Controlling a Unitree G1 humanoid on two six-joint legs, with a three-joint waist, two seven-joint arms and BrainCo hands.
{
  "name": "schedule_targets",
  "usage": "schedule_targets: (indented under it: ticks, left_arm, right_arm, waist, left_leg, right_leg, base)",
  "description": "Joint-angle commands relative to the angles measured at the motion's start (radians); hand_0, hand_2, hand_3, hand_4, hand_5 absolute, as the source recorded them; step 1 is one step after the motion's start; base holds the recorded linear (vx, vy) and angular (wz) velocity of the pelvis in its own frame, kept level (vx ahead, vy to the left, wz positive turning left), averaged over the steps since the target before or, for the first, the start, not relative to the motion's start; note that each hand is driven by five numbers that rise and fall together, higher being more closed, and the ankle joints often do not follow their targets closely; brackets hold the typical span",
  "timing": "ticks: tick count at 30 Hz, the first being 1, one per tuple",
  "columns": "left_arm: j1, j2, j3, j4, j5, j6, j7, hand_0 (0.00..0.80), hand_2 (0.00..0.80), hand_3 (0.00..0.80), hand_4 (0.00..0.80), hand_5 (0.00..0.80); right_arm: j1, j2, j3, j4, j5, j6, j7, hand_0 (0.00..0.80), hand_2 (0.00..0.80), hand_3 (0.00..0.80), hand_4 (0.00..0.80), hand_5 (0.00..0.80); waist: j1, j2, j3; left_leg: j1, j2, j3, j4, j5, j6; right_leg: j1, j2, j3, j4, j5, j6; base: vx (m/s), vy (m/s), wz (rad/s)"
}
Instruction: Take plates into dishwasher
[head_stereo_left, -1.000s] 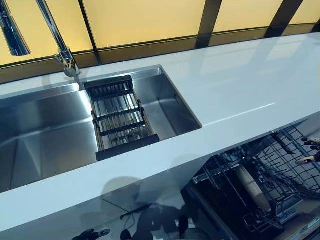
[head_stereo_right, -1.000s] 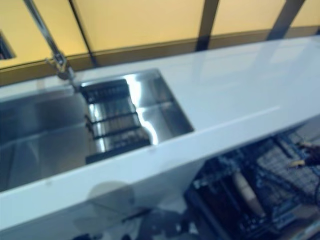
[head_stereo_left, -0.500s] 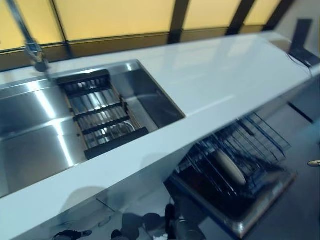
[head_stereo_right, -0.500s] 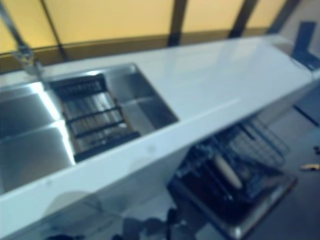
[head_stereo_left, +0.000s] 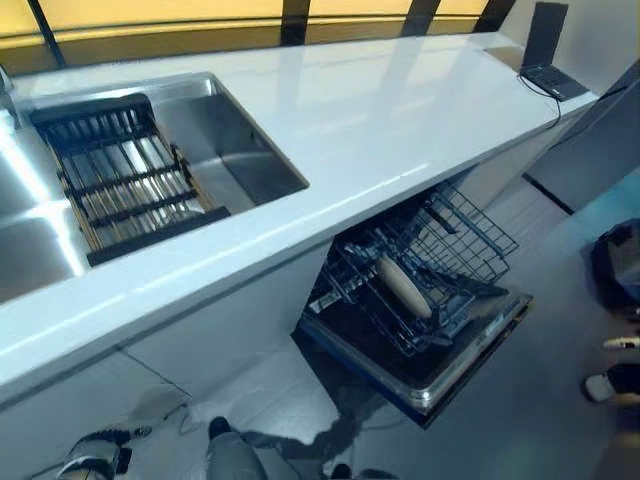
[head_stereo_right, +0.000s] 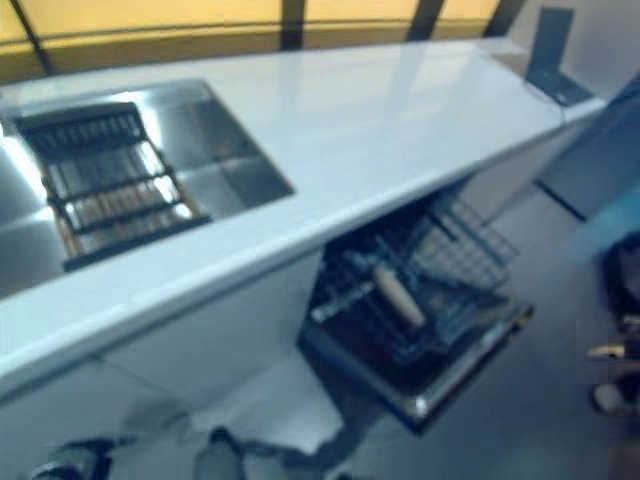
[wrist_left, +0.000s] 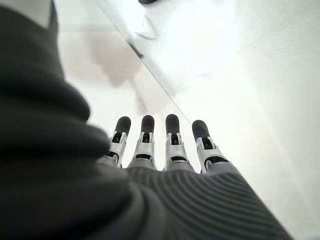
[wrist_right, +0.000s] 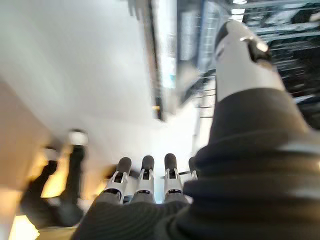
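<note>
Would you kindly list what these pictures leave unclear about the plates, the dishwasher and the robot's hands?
- Plate in the dishwasher rack: only one pale shape shows in the eye views; wires cross it, so any others cannot be counted.
- Dishwasher interior: hidden under the counter.
- Sink: cut off by the eye views' left edge; further plates cannot be ruled out.
- Left robot hand and right robot hand: straight fingers, holding nothing; the left thumb is out of frame.

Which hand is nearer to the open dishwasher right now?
Right, probably. The right hand has the dishwasher racks showing just past its thumb in its wrist view. The left hand, fingers straight, faces only a white surface.
</note>
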Motion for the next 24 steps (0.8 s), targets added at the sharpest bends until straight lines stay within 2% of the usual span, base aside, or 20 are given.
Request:
schedule_targets:
  ticks: [1, 4, 8, 10, 12, 13, 14, 15, 16, 17, 18, 19, 20, 21, 22, 23, 24]
  left_arm:
    - [-0.012, 0.003, -0.013, 0.0, 0.001, -0.025, 0.018, 0.0, 0.0, 0.0, 0.0, 0.0]
    - [-0.014, 0.006, -0.016, -0.001, 0.005, -0.019, 0.014, 0.0, 0.0, 0.0, 0.0, 0.0]
    - [-0.001, 0.025, 0.006, 0.006, 0.006, 0.011, 0.003, 0.0, 0.0, 0.0, 0.0, 0.0]
    - [0.01, 0.035, 0.016, 0.01, 0.006, 0.043, -0.006, 0.0, 0.0, 0.0, 0.0, 0.0]
    - [0.035, 0.028, 0.028, 0.015, -0.004, 0.051, 0.0, 0.0, 0.0, 0.0, 0.0, 0.0]
    - [0.078, 0.024, 0.055, 0.023, -0.013, 0.042, 0.008, 0.0, 0.0, 0.0, 0.0, 0.0]
    - [0.085, 0.023, 0.059, 0.024, -0.018, 0.043, 0.012, 0.0, 0.0, 0.0, 0.0, 0.0]
    - [0.147, 0.011, 0.099, 0.032, -0.022, 0.014, 0.014, 0.0, 0.0, 0.0, 0.0, 0.0]
    - [0.179, -0.002, 0.126, 0.034, -0.035, 0.019, 0.013, 0.0, 0.0, 0.0, 0.0, 0.0]
    - [0.185, -0.013, 0.134, 0.042, -0.037, 0.015, 0.011, 0.0, 0.0, 0.0, 0.0, 0.0]
    - [0.199, -0.028, 0.148, 0.06, -0.047, -0.004, 0.011, 0.0, 0.0, 0.0, 0.0, 0.0]
    - [0.207, -0.034, 0.158, 0.067, -0.056, -0.016, 0.013, 0.0, 0.0, 0.0, 0.0, 0.0]
    - [0.199, -0.041, 0.16, 0.065, -0.048, -0.011, 0.005, 0.0, 0.0, 0.0, 0.0, 0.0]
    - [0.194, -0.043, 0.161, 0.061, -0.042, -0.008, 0.0, 0.0, 0.0, 0.0, 0.0, 0.0]
    - [0.181, -0.048, 0.154, 0.05, -0.037, -0.007, -0.003, 0.0, 0.0, 0.0, 0.0, 0.0]
    - [0.173, -0.055, 0.144, 0.045, -0.037, -0.013, 0.005, 0.0, 0.0, 0.0, 0.0, 0.0]
    - [0.165, -0.061, 0.138, 0.043, -0.034, -0.022, 0.013, 0.0, 0.0, 0.0, 0.0, 0.0]
  right_arm:
    - [-0.027, 0.001, -0.047, 0.073, 0.045, 0.004, -0.058, 0.0, 0.0, 0.0, 0.0, 0.0]
    - [-0.038, 0.04, -0.054, 0.096, 0.072, 0.042, -0.103, 0.0, 0.0, 0.0, 0.0, 0.0]
    - [-0.037, 0.081, -0.048, 0.077, 0.075, 0.075, -0.13, 0.0, 0.0, 0.0, 0.0, 0.0]
    - [-0.042, 0.107, -0.034, 0.055, 0.062, 0.096, -0.146, 0.0, 0.0, 0.0, 0.0, 0.0]
    - [-0.046, 0.116, -0.026, 0.053, 0.053, 0.097, -0.152, 0.0, 0.0, 0.0, 0.0, 0.0]
    - [-0.047, 0.116, -0.021, 0.052, 0.064, 0.116, -0.147, 0.0, 0.0, 0.0, 0.0, 0.0]
    - [-0.047, 0.116, -0.02, 0.051, 0.066, 0.123, -0.145, 0.0, 0.0, 0.0, 0.0, 0.0]
    - [-0.056, 0.114, -0.022, 0.058, 0.049, 0.154, -0.138, 0.0, 0.0, 0.0, 0.0, 0.0]
    - [-0.073, 0.111, -0.024, 0.093, 0.008, 0.15, -0.122, 0.0, 0.0, 0.0, 0.0, 0.0]
    - [-0.084, 0.112, -0.012, 0.115, 0.005, 0.143, -0.123, 0.0, 0.0, 0.0, 0.0, 0.0]
    - [-0.103, 0.127, 0.014, 0.14, -0.001, 0.137, -0.139, 0.0, 0.0, 0.0, 0.0, 0.0]
    - [-0.115, 0.141, 0.039, 0.143, -0.021, 0.137, -0.151, 0.0, 0.0, 0.0, 0.0, 0.0]
    - [-0.115, 0.155, 0.058, 0.16, -0.063, 0.132, -0.155, 0.0, 0.0, 0.0, 0.0, 0.0]
    - [-0.114, 0.162, 0.066, 0.172, -0.061, 0.13, -0.166, 0.0, 0.0, 0.0, 0.0, 0.0]
    - [-0.104, 0.179, 0.072, 0.202, -0.045, 0.133, -0.191, 0.0, 0.0, 0.0, 0.0, 0.0]
    - [-0.095, 0.192, 0.064, 0.226, -0.044, 0.132, -0.212, 0.0, 0.0, 0.0, 0.0, 0.0]
    - [-0.083, 0.197, 0.048, 0.258, -0.038, 0.125, -0.216, 0.0, 0.0, 0.0, 0.0, 0.0]
  waist:
    - [0.018, 0.008, 0.032]
    - [0.02, 0.035, 0.036]
    - [0.024, 0.067, 0.031]
    - [0.029, 0.098, 0.037]
    - [0.037, 0.118, 0.042]
    - [0.051, 0.135, 0.048]
    - [0.052, 0.136, 0.049]
    - [0.057, 0.145, 0.056]
    - [0.061, 0.152, 0.069]
    - [0.062, 0.155, 0.077]
    - [0.07, 0.157, 0.089]
    - [0.066, 0.156, 0.093]
    - [0.051, 0.141, 0.095]
    - [0.046, 0.133, 0.097]
    - [0.037, 0.113, 0.095]
    - [0.028, 0.105, 0.089]
    - [0.015, 0.1, 0.08]
  left_leg:
    - [0.006, -0.035, 0.065, -0.093, 0.008, 0.047]
    - [-0.002, -0.041, 0.074, -0.125, 0.036, 0.041]
    - [0.001, -0.048, 0.058, -0.173, 0.08, 0.022]
    - [-0.009, -0.042, 0.045, -0.223, 0.134, -0.001]
    - [-0.004, -0.037, 0.029, -0.284, 0.173, -0.022]
    - [-0.003, -0.023, 0.007, -0.369, 0.206, -0.044]
    - [0.0, -0.022, 0.005, -0.38, 0.211, -0.046]
    - [-0.037, 0.019, -0.003, -0.408, 0.238, -0.073]
    - [-0.042, 0.043, 0.001, -0.406, 0.241, -0.073]
    - [-0.025, 0.033, -0.008, -0.391, 0.251, -0.07]
    - [-0.004, 0.016, -0.026, -0.353, 0.218, -0.056]
    - [0.004, 0.016, -0.017, -0.276, 0.201, -0.049]
    - [0.019, 0.021, 0.037, -0.091, 0.159, -0.041]
    - [0.025, 0.014, 0.034, -0.024, 0.114, -0.031]
    - [0.072, -0.03, 0.023, 0.05, 0.005, 0.003]
    - [0.119, -0.068, 0.023, 0.093, -0.068, 0.023]
    - [0.161, -0.092, 0.03, 0.132, -0.11, 0.031]
  right_leg:
    - [0.082, 0.004, 0.052, 0.101, 0.005, 0.009]
    - [0.082, 0.017, 0.044, 0.124, -0.044, -0.004]
    - [0.092, 0.032, 0.051, 0.132, -0.1, -0.026]
    - [0.082, 0.058, 0.059, 0.166, -0.161, -0.055]
    - [0.074, 0.076, 0.062, 0.184, -0.196, -0.069]
    - [0.063, 0.093, 0.065, 0.212, -0.228, -0.091]
    - [0.061, 0.094, 0.065, 0.217, -0.232, -0.094]
    - [0.052, 0.112, 0.061, 0.215, -0.224, -0.11]
    - [0.041, 0.117, 0.051, 0.207, -0.204, -0.116]
    - [0.043, 0.125, 0.056, 0.194, -0.194, -0.121]
    - [0.039, 0.124, 0.054, 0.17, -0.166, -0.127]
    - [0.039, 0.119, 0.044, 0.148, -0.152, -0.135]
    - [0.035, 0.106, 0.008, 0.098, -0.113, -0.152]
    - [0.035, 0.097, -0.002, 0.072, -0.092, -0.153]
    - [0.026, 0.068, -0.01, 0.03, -0.046, -0.148]
    - [0.019, 0.055, -0.02, 0.006, -0.021, -0.138]
    - [0.011, 0.05, -0.025, -0.022, 0.0, -0.131]
  base:
    - [-0.351, -0.145, 0.22]
    - [-0.259, -0.073, 0.3]
    - [-0.185, -0.055, 0.22]
    - [-0.282, -0.102, 0.09]
    - [-0.186, -0.104, -0.02]
    - [-0.119, -0.109, -0.12]
    - [-0.093, -0.112, -0.1]
    - [-0.219, -0.149, 0.0]
    - [-0.262, -0.161, 0.08]
    - [-0.325, -0.167, 0.1]
    - [-0.261, -0.14, 0.08]
    - [-0.371, -0.233, 0.15]
    - [-0.317, -0.21, 0.22]
    - [-0.372, -0.211, 0.39]
    - [-0.282, -0.102, 0.72]
    - [-0.284, -0.089, 0.77]
    - [-0.202, -0.038, 0.62]
